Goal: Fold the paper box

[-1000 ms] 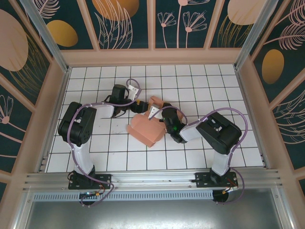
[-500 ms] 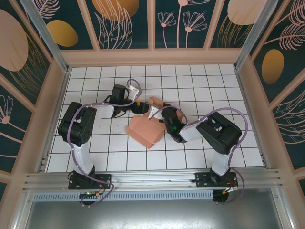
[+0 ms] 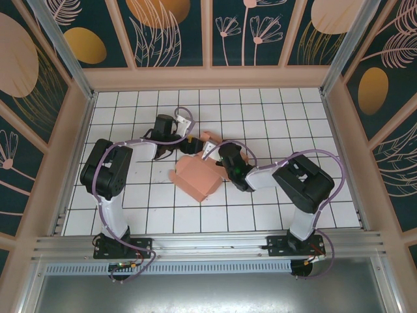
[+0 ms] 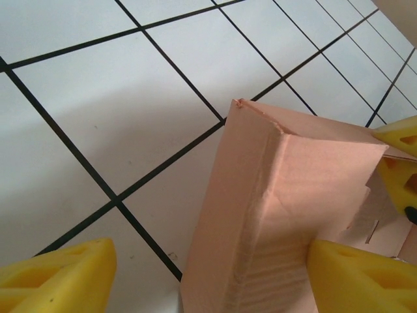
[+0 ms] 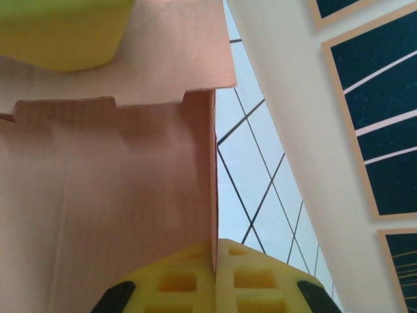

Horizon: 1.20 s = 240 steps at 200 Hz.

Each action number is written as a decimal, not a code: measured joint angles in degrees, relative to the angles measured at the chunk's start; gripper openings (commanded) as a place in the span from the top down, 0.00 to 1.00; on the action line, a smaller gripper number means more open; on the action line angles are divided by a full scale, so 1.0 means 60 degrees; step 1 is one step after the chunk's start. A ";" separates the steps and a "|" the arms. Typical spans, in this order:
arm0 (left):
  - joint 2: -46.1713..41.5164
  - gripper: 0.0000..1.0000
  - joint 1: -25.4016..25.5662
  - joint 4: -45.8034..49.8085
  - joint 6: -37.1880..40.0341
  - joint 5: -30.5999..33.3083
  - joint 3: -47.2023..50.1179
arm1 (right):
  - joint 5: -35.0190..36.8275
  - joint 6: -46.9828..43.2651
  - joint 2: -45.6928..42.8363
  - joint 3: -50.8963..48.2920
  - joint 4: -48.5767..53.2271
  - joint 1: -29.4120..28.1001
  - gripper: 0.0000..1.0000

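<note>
- Right gripper [image 5: 215,264]: pads pressed together, pinching an edge of the salmon-pink card paper box [image 3: 195,177].
- Left gripper [image 4: 208,280]: jaws spread wide, straddling a folded corner of the box, gripping nothing.
- The box sits mid-way across the white tiled table [image 3: 273,111], between both arms.

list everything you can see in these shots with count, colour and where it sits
paper box: one, salmon pink, partly folded, mid-table between the grippers
table: one, white tiles with black grid lines, under everything
walls: dark teal panels with peach plant motifs, around the table
rail: one, silver metal, along the near edge
left arm, right arm: black and white, purple cables, based at the rail
left gripper: one, yellow pads, open, straddling a box wall
right gripper: one, yellow pads, shut on a box edge
</note>
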<state>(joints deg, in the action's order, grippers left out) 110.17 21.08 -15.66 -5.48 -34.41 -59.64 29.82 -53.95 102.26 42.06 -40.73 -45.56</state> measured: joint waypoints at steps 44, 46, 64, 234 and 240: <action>-0.0109 0.19 -0.0004 0.0004 0.0022 -0.0080 0.0007 | -0.0178 0.0346 -0.0018 0.0313 0.0707 0.0080 1.00; -0.0124 0.19 -0.0004 0.0004 0.0022 -0.0098 0.0007 | -0.0186 0.0350 -0.0018 0.0313 0.0729 0.0080 1.00; -0.0280 0.19 -0.0004 0.0062 0.0109 -0.0248 -0.0011 | -0.0244 0.0401 -0.0018 0.0324 0.0871 0.0080 1.00; -0.1024 0.11 -0.1271 -0.1413 -0.0619 -0.0896 0.1308 | -0.0372 0.0550 -0.0018 0.0535 0.1275 0.0149 1.00; -0.1107 0.10 -0.1370 -0.1701 -0.0838 -0.0761 0.1435 | -0.0288 0.0441 -0.0018 0.0532 0.1169 0.0149 1.00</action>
<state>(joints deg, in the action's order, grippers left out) 103.53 12.86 -25.87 -10.50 -38.98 -51.03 28.10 -51.31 102.15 45.25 -33.71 -44.66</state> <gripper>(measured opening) 0.890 0.056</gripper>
